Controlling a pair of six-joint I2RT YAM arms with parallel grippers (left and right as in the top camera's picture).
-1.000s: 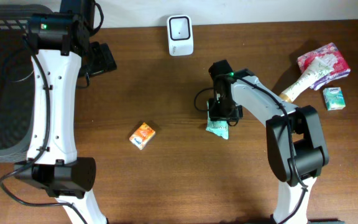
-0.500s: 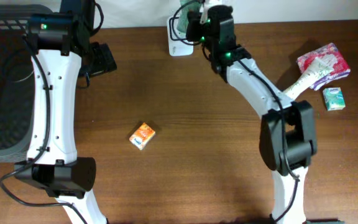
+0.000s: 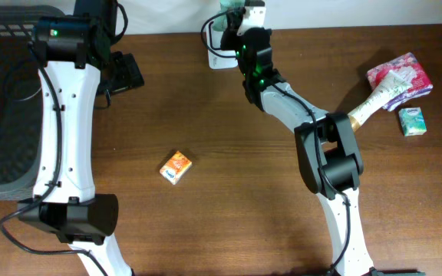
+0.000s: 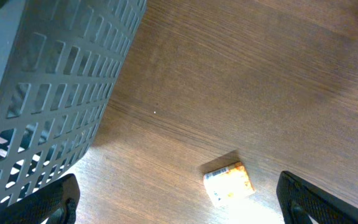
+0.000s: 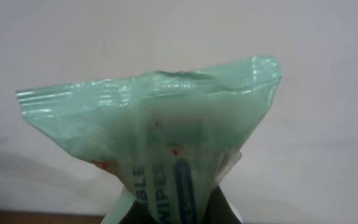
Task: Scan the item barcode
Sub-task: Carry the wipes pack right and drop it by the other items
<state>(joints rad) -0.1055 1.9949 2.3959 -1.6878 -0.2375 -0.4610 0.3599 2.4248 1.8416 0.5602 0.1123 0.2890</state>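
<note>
1. The right gripper (image 3: 236, 15) is raised at the far edge of the table (image 3: 229, 153). Its dark fingers are clamped on the lower end of a wipes packet (image 5: 160, 124).
2. The packet is soft, translucent mint-green film with a flat crimped seal along its top edge. It fans out wider above the grip (part of the word "WIPES" shows on it).
3. From overhead, the held packet sits just at the scanner (image 3: 219, 52), a white, rounded-rectangle unit standing by the wall. The arm covers part of it.
4. The left gripper (image 4: 182, 202) hangs with its jaws spread wide and nothing between them, above bare brown wood grain.
5. A small orange box (image 4: 229, 183) lies flat on the table below it, well apart from the grey plastic lattice basket (image 4: 48, 106).
6. At the right end lie a pink floral pack (image 3: 400, 75), a pale tube (image 3: 371, 103) and a small green box (image 3: 412, 121), close together.
</note>
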